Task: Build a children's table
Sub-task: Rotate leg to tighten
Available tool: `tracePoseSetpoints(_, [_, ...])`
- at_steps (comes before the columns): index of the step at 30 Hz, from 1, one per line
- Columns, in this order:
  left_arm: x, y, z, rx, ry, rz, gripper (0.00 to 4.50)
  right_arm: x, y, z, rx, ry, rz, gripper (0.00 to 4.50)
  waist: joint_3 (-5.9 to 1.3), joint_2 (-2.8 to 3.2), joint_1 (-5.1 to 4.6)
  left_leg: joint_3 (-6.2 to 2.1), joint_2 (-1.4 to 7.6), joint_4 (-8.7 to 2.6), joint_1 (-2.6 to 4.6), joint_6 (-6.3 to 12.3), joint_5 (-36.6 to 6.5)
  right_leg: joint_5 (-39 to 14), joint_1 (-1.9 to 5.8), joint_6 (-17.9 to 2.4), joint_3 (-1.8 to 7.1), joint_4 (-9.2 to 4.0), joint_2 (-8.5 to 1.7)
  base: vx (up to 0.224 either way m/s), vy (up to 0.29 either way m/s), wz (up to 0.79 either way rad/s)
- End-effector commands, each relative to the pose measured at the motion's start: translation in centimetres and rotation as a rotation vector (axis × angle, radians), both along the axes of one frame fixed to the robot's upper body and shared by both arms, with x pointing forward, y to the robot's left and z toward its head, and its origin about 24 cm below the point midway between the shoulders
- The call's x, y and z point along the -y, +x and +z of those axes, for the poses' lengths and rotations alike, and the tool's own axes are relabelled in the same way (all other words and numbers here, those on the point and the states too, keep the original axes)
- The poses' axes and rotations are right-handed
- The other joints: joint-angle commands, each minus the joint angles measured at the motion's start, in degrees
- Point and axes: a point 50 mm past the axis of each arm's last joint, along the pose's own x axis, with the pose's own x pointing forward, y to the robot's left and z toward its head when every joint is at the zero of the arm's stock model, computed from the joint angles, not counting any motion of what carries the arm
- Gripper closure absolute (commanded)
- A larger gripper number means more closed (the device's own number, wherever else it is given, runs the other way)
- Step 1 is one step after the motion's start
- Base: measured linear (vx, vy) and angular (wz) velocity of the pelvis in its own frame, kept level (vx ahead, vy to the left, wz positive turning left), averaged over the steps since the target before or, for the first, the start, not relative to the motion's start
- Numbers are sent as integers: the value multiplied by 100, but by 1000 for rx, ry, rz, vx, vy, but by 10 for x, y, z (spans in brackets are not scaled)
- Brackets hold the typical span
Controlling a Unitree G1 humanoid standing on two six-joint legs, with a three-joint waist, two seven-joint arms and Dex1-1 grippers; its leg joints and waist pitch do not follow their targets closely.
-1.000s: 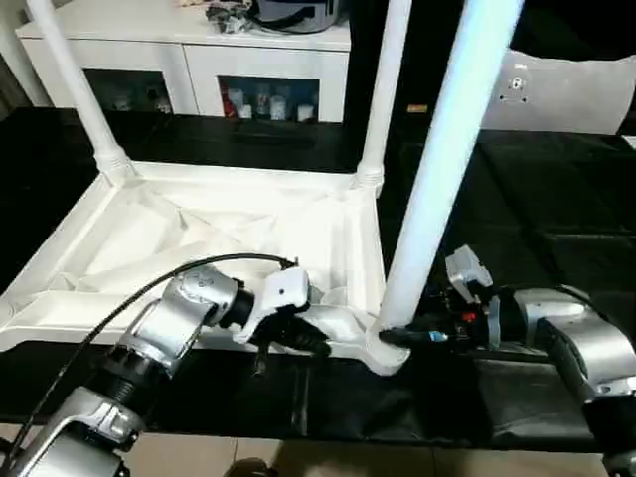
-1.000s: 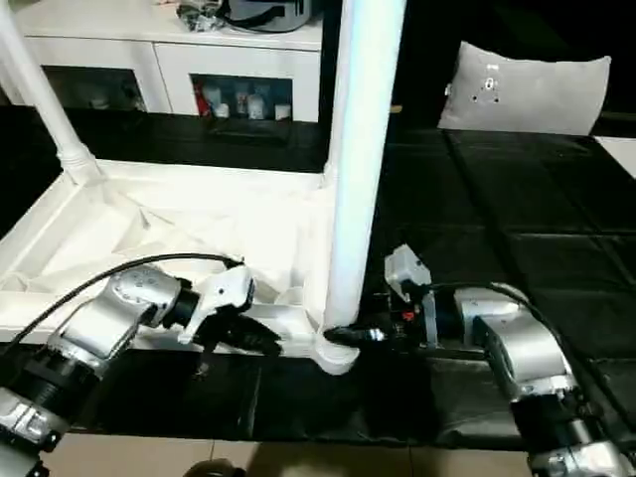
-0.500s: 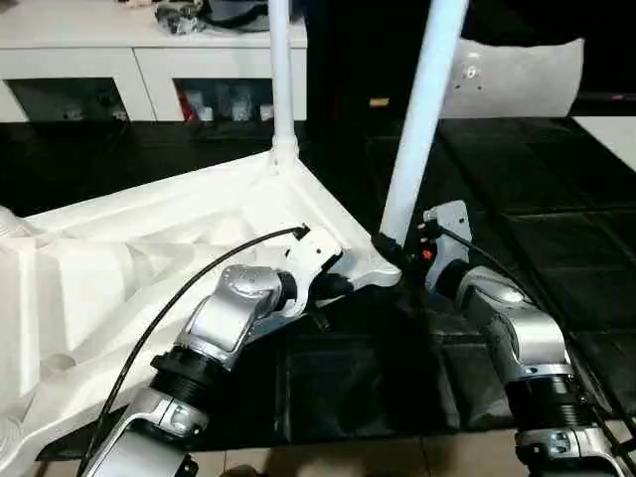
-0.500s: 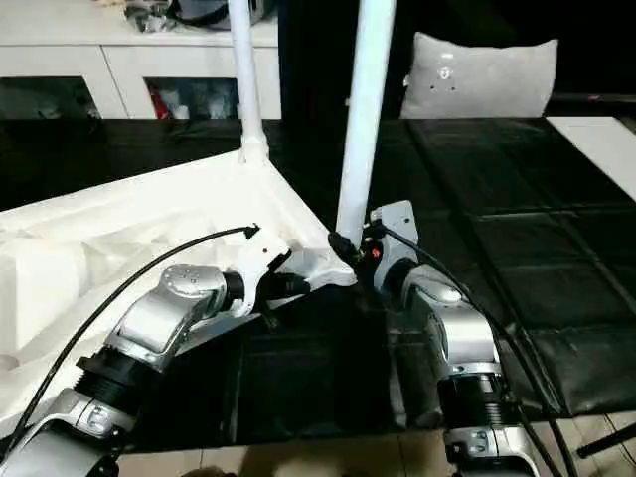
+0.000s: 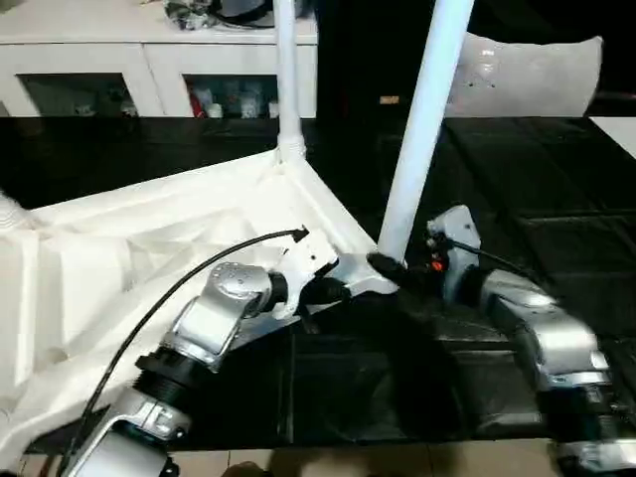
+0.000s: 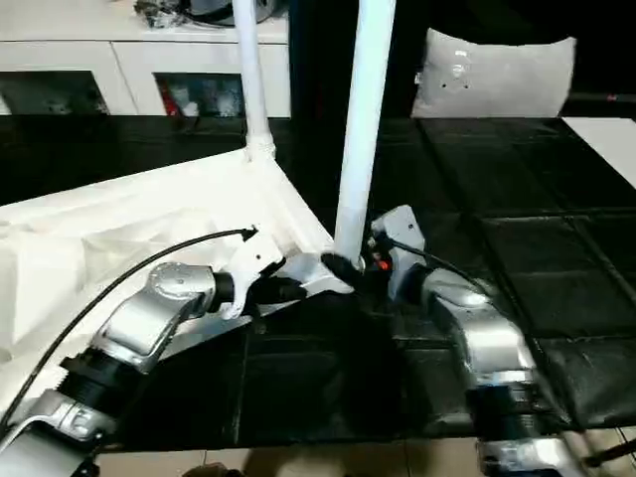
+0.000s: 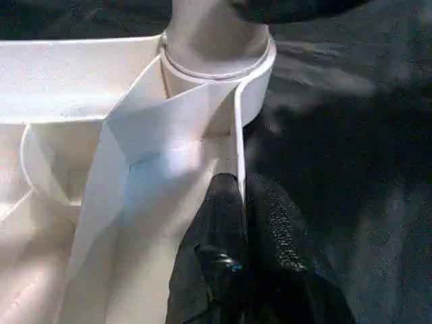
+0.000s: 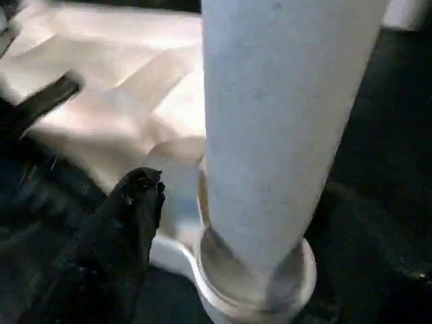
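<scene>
**Two legs standing, rest of the count unclear**

Found the white top (image 5: 149, 258) lying upside down on the black table (image 5: 537, 209), ribbed underside up. Counted two legs upright in corner sockets: the far leg (image 5: 286, 79) and the near leg (image 5: 422, 129), the latter seated in the near corner socket (image 8: 256, 283). Saw the left hand (image 5: 333, 291) clenched on the top's rim wall just beside that socket, fingers (image 7: 226, 209) pinching the thin wall. Saw the right hand (image 5: 390, 266) at the foot of the near leg, released: one finger (image 8: 128, 223) stood clear of the leg with a strip of white top showing between.

Judged the build as at least half done, with the near leg looking freshly set and the top being steadied. Reckoned the remaining work to be any corner still without a leg and then turning the table onto its feet.

Could not settle the rest. Noticed a white rounded shape (image 5: 6, 211) cut off at the picture's left edge, perhaps another socket or leg. Lost the nearest left corner behind the left forearm. Could not see the right hand's second finger, nor how deep the near leg sat in its socket. Lost both leg tops above the frame.
</scene>
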Motion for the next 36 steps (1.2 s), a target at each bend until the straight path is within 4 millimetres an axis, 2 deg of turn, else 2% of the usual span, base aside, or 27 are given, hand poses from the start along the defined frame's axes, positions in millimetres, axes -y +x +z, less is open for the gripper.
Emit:
tracePoseSetpoints(1, [3, 2, 20, 88, -36, -89, 450, 2, -5, 7, 15, -4, 109, 51, -397, -48, 30, -84, 272, -361, 55, 316, -1114, -1589, 365, -912, 280, -476, -420, 0, 0, 0])
tracePoseSetpoints(5, [-4, -1, 19, 91, -16, -165, 450, 11, -14, 7, -24, -22, 240, 51, -402, -54, 90, -85, 282, -349, 65, 357, -1147, -1663, 364, -911, 283, -481, -433, 0, 0, 0])
tracePoseSetpoints(6, [-7, -4, 19, 93, -8, -220, 450, 13, -18, 7, -45, -18, 291, 51, -416, -57, 114, -91, 281, -346, 52, 390, -1090, -1591, 377, -930, 282, -463, -436, 0, 0, 0])
tracePoseSetpoints(8, [-9, -6, 18, 89, 0, -257, 450, 13, -19, 7, -56, -19, 321, 51, -412, -54, 142, -87, 294, -344, 52, 396, -1043, -1460, 354, -1003, 281, -438, -427, 0, 0, 0])
tracePoseSetpoints(9, [-12, -9, 17, 81, 11, -307, 450, 14, -21, 5, -65, -27, 357, 79, -418, -65, 153, -82, 298, -340, 64, 393, -1051, -1450, 347, -1028, 280, -437, -430, 0, 0, 0])
tracePoseSetpoints(11, [-17, -13, 16, 66, 41, -370, 450, 16, -22, 3, -64, -50, 399, 79, -416, -49, 191, -82, 306, -339, 75, 374, -1073, -1525, 335, -1051, 281, -439, -440, 0, 0, 0])
tracePoseSetpoints(18, [-24, -17, 16, 44, 96, -489, 450, 13, -25, -2, -81, -26, 476, 147, -407, -45, 280, -87, 324, -356, 88, 277, -1263, -1670, 325, -1066, 288, -432, -447, 0, 0, 0])
tracePoseSetpoints(23, [-25, -16, 17, 46, 101, -512, 450, 9, -30, -8, -115, 9, 541, 180, -409, -55, 277, -89, 316, -356, 77, 262, -1272, -1795, 338, -1022, 287, -446, -457, 0, 0, 0])
tracePoseSetpoints(24, [-25, -16, 17, 44, 100, -516, 450, 7, -31, -11, -114, 15, 551, 201, -408, -48, 277, -90, 322, -358, 83, 258, -1279, -1795, 329, -1034, 286, -442, -456, 0, 0, 0])
tracePoseSetpoints(29, [-25, -16, 16, 42, 99, -523, 450, 6, -34, -17, -135, 41, 569, 242, -412, -50, 281, -92, 319, -359, 84, 246, -1265, -1803, 332, -1027, 284, -441, -452, 0, 0, 0])
tracePoseSetpoints(33, [-25, -16, 15, 41, 98, -522, 450, 8, -35, -18, -152, 51, 577, 256, -415, -58, 288, -88, 321, -354, 86, 271, -1249, -1734, 334, -1067, 285, -432, -453, 0, 0, 0])
tracePoseSetpoints(36, [-26, -15, 15, 38, 85, -510, 450, 13, -38, -19, -186, 72, 600, 259, -405, -58, 296, -88, 318, -356, 83, 270, -1282, -1870, 336, -1035, 282, -449, -456, 0, 0, 0])
